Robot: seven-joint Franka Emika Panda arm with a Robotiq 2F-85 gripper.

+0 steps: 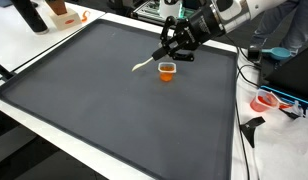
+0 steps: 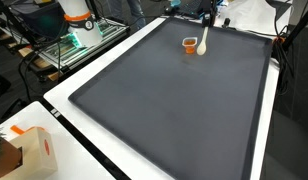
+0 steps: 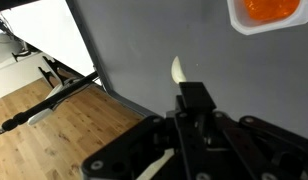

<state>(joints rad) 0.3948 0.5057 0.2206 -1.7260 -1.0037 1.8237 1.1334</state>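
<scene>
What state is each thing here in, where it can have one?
orange cup: upright on the dark mat, open-topped.
white spoon: held tilted, tip apart from the orange cup.
gripper: jaws shut on the white spoon.

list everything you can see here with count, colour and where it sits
spoon: one, white, held over the mat, tip angled down beside the cup
cup: one, orange, on the mat near its far edge
mat: one, dark grey, covering most of the table
table: one, white, under the mat
cardboard box: one, brown and white, at a table corner
arm: one, white and black, reaching in over the mat
pincer: one, black, shut on the spoon
</scene>
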